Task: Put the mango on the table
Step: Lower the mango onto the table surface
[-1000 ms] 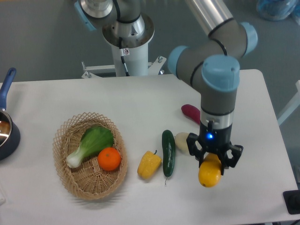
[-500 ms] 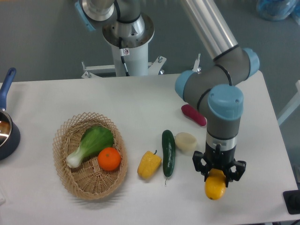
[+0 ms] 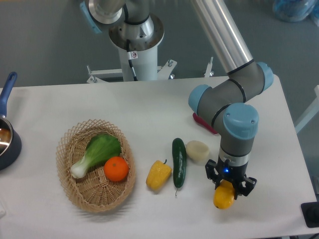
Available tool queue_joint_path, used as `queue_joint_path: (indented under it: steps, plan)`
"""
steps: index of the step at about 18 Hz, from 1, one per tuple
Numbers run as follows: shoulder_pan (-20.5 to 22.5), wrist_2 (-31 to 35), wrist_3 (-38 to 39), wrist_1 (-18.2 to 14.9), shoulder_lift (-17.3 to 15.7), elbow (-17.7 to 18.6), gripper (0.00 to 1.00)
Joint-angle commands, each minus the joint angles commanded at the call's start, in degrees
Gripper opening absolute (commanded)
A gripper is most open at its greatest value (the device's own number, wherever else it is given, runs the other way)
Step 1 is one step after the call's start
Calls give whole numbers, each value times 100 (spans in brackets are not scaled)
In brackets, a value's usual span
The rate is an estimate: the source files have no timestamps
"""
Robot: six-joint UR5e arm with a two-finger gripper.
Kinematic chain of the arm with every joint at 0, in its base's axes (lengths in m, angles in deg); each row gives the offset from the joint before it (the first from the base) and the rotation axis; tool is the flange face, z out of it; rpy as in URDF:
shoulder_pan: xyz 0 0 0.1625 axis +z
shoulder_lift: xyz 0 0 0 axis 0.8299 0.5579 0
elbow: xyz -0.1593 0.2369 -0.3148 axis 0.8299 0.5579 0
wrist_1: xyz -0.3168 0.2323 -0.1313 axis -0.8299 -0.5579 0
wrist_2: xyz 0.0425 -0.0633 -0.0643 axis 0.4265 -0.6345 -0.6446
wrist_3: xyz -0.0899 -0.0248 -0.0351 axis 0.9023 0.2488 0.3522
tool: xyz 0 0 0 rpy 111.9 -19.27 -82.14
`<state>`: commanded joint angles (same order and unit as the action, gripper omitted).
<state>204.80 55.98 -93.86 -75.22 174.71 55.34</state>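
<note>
The mango [image 3: 224,197] is a smooth yellow-orange oval at the front right of the white table [image 3: 149,104]. My gripper [image 3: 229,184] points down at a slant over it, and its black fingers [image 3: 211,172] sit around the mango's upper end. The mango's lower end is at or very near the tabletop; I cannot tell whether it touches. The fingers look closed on the fruit.
A wicker basket [image 3: 79,191] at the left holds a green leafy vegetable [image 3: 98,151] and an orange [image 3: 116,169]. A yellow pepper [image 3: 158,175], a cucumber [image 3: 179,162], a pale round item [image 3: 198,151] and a dark red item [image 3: 202,123] lie near the gripper. A blue pot [image 3: 7,139] sits at the left edge.
The gripper has moved down with the mango in it and shifted slightly, bringing the fruit closer to the tabletop. The other items have not moved.
</note>
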Motion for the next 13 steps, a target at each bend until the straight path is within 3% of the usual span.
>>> queue_joint_path:
  steps: [13]
  plan:
    - [-35, 0, 35, 0, 0, 185, 40]
